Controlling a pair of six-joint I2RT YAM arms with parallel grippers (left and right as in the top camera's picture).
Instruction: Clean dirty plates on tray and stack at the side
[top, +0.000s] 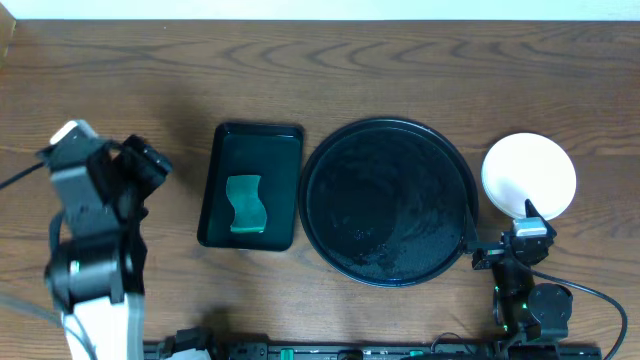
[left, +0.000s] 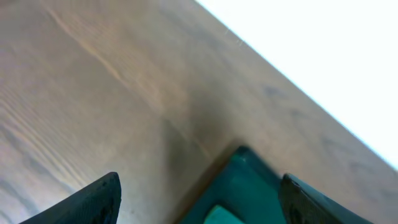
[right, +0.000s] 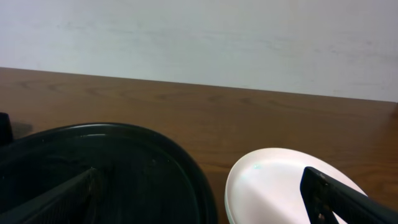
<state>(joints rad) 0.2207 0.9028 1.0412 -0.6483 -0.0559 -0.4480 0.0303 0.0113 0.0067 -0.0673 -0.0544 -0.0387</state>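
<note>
The black round tray (top: 390, 135) sits mid-table with no plate on it; its rim also shows in the right wrist view (right: 186, 168). A white plate (top: 528, 170) lies on the table just right of the tray, on top of a stack; the plates beneath are hidden. It also shows in the right wrist view (right: 273, 180). My right gripper (top: 500, 222) is open and empty, low at the front, one finger over the tray's rim and one over the plate (right: 199, 208). My left gripper (top: 152, 163) is open and empty, left of the green tray (left: 199, 208).
A rectangular dark green tray (top: 225, 150) lies left of the black tray and holds a light green sponge (top: 245, 205). Its corner (left: 249, 177) and the sponge (left: 217, 216) show between the left fingers. The table's far edge meets a white wall.
</note>
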